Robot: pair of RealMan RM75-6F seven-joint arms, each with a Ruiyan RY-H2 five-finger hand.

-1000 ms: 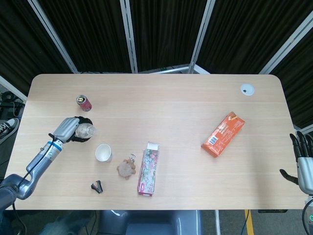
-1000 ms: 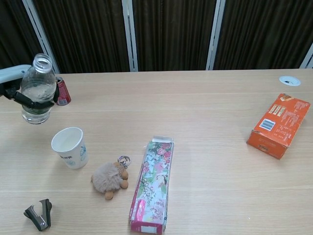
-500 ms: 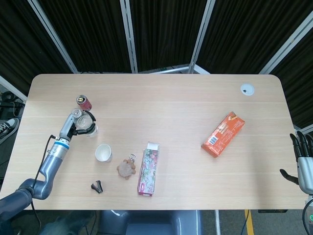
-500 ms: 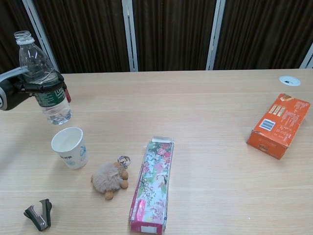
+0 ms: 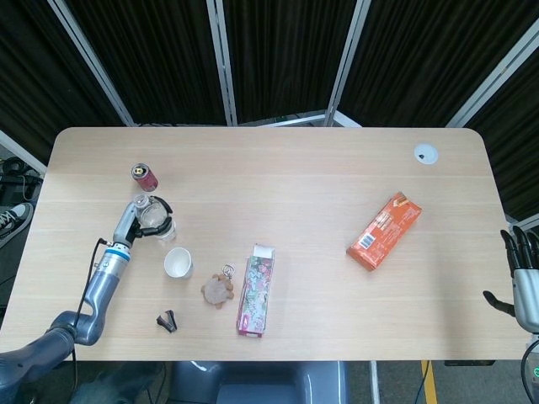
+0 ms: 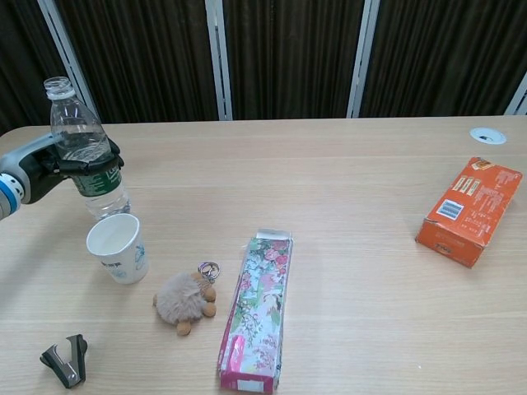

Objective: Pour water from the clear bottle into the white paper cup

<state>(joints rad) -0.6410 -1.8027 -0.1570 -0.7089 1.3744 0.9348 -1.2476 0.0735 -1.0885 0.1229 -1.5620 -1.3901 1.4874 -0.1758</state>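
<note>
The white paper cup (image 6: 118, 248) stands upright and open-mouthed near the bench's (image 6: 346, 206) front left edge. Just behind it, and a touch further left in the chest view, the left hand (image 6: 82, 164) grasps the clear bottle (image 6: 86, 160) around its middle. The bottle's long axis is close to upright, neck up and cap off, so it can be set down upright behind the cup. The right hand (image 5: 524, 282) hangs off the bench's far right edge, released, fingers apart

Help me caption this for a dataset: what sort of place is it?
Probably a robot lab or test cell: a plain wooden table with a cable grommet, black curtains on metal framing, and assorted props.
</note>
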